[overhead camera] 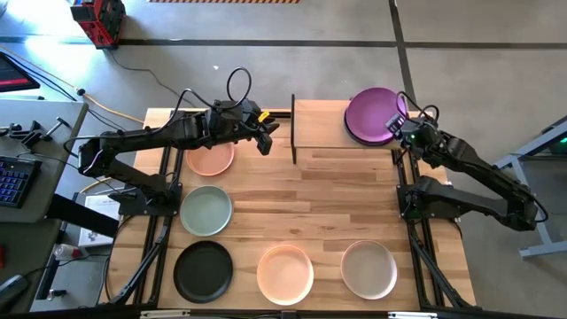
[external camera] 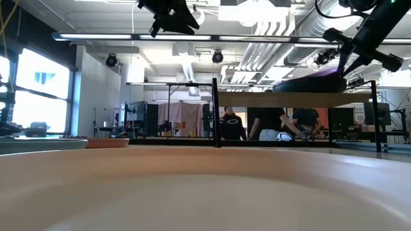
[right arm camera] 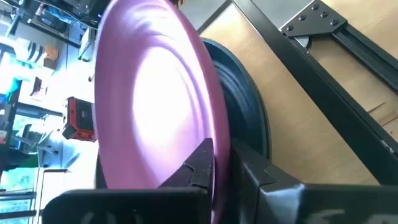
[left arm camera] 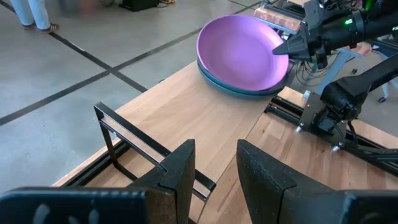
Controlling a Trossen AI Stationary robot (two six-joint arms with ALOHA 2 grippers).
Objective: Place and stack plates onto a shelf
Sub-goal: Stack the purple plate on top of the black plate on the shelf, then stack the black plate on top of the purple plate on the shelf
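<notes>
A purple plate (overhead camera: 374, 115) lies on top of dark plates (left arm camera: 249, 91) at the right end of the light-wood shelf (overhead camera: 319, 124). My right gripper (overhead camera: 396, 121) is shut on the purple plate's rim at the shelf's right side. My left gripper (overhead camera: 266, 139) hangs open above the table just left of the shelf and holds nothing. Five more plates lie flat on the table: peach (overhead camera: 211, 159), sage green (overhead camera: 206, 211), black (overhead camera: 203, 271), peach-pink (overhead camera: 285, 273) and beige (overhead camera: 369, 269). My right gripper (right arm camera: 222, 165) pinches the purple plate's rim (right arm camera: 208, 124) on the side toward the table's right edge, one finger on the upper face and one under the rim. It comes slanting down from the right. The plate rests on the dark plate (right arm camera: 245, 106) below it.
The shelf's left half (left arm camera: 186, 106) is bare wood. Its thin black posts (overhead camera: 293, 128) stand at its left end, close to my left gripper. In the low view the rim of a near plate (external camera: 205, 186) fills the foreground. People stand in the room beyond the table.
</notes>
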